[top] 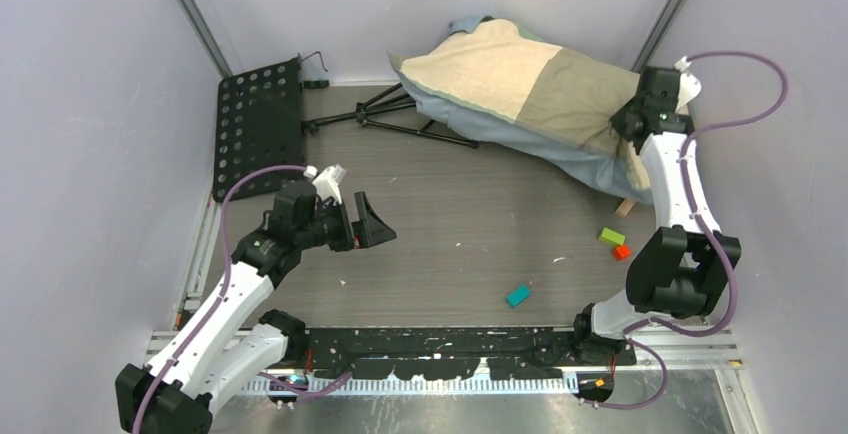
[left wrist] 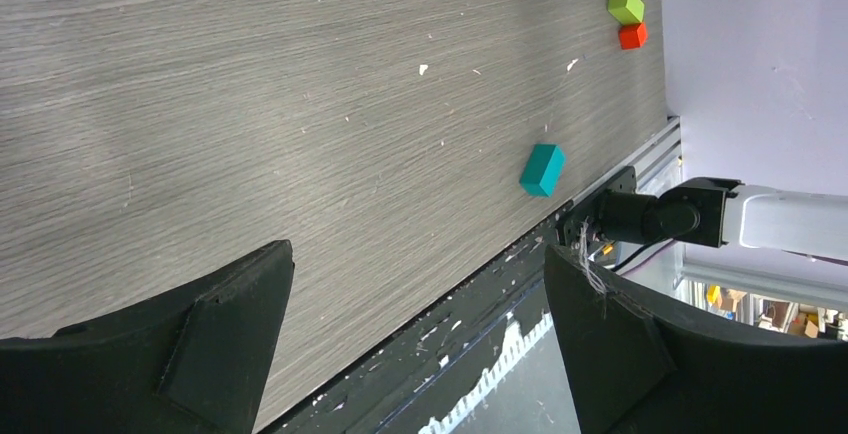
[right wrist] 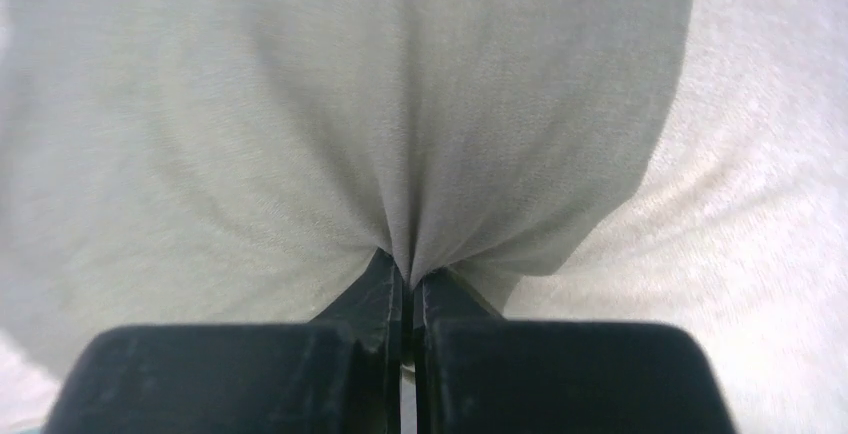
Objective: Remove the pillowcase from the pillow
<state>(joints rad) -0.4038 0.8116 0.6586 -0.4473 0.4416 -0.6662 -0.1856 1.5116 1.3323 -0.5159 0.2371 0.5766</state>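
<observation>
At one o'clock on the counter [top: 450, 214], right jaws [right wrist: 408, 284] pinched shut on a fold of pillowcase [top: 520, 79], plump cover lying along the far wall, left jaws [top: 372, 222] gaping wide and empty at nine o'clock, teal block [top: 518, 296] at five o'clock.

Surface: grey wood-grain table [top: 450, 224].
Far right: stuffed pillowcase [top: 520, 84], patchwork side up.
Far left: black perforated panel [top: 258, 124], folded tripod [top: 390, 114] beside it.
Near right: green block [top: 611, 237] just beside red block [top: 622, 251]; teal block [top: 518, 295] apart.
</observation>
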